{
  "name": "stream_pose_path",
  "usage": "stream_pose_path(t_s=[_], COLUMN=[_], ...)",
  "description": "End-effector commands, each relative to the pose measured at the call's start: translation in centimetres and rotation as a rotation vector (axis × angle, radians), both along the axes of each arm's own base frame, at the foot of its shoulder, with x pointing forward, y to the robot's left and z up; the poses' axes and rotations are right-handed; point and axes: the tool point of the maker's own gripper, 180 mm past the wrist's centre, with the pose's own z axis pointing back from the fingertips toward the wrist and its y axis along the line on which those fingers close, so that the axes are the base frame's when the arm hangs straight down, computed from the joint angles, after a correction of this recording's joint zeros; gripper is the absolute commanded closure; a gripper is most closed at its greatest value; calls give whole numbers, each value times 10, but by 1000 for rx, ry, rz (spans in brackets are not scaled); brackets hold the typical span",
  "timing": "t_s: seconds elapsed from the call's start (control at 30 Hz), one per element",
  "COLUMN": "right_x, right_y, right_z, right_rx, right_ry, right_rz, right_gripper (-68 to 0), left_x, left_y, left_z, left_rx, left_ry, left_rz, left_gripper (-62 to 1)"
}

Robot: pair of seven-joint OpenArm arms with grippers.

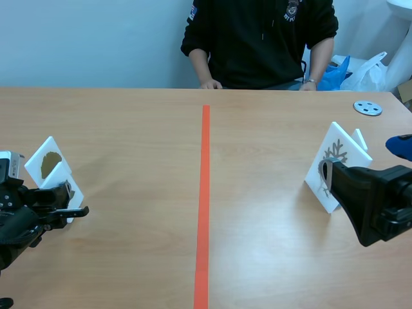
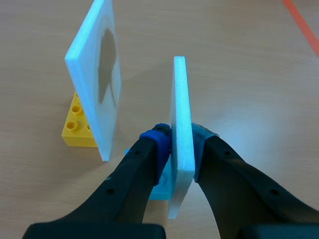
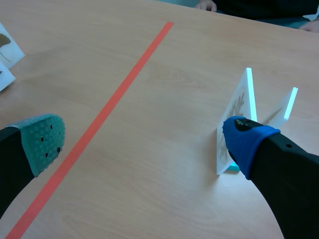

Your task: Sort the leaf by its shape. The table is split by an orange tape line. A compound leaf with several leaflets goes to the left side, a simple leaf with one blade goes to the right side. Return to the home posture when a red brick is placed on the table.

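Note:
My left gripper (image 2: 182, 144) is shut on the edge of a white leaf card (image 2: 180, 99) that stands upright on a light-blue brick (image 2: 162, 185); its printed face is hidden. Beside it stands a second white card (image 2: 94, 74) with a rounded olive leaf, on a yellow brick (image 2: 77, 124). Both cards (image 1: 48, 161) are left of the orange tape line (image 1: 205, 193). On the right side stands a card with a branched grey leaf (image 1: 335, 158), another card (image 1: 360, 139) behind it. My right gripper (image 3: 147, 144) is open beside those cards (image 3: 234, 114), holding nothing.
A person (image 1: 257, 38) sits across the table with hands at the far edge. A round metal disc (image 1: 367, 107) lies at the far right, with plastic bags (image 1: 360, 71) behind it.

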Motion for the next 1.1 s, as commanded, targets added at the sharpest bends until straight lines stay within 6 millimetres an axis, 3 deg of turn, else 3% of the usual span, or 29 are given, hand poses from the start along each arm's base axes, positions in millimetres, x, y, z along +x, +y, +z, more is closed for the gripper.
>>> stream_pose_path(t_s=[0.0, 0.77, 0.97, 1.07], right_x=[3, 3, 3, 3], right_y=[0, 0, 0, 0], right_z=[7, 7, 7, 7], right_rx=[17, 17, 17, 17], right_ry=[-27, -28, -28, -28], right_rz=[-2, -2, -2, -2], right_gripper=[-679, -679, -679, -679], left_x=[6, 13, 19, 23], left_y=[1, -2, 5, 6], left_z=[11, 27, 46, 61], left_rx=[1, 2, 2, 3], left_ry=[-40, -98, -150, -186], left_rz=[0, -6, 9, 9], left_gripper=[-125, -137, -297, -344])
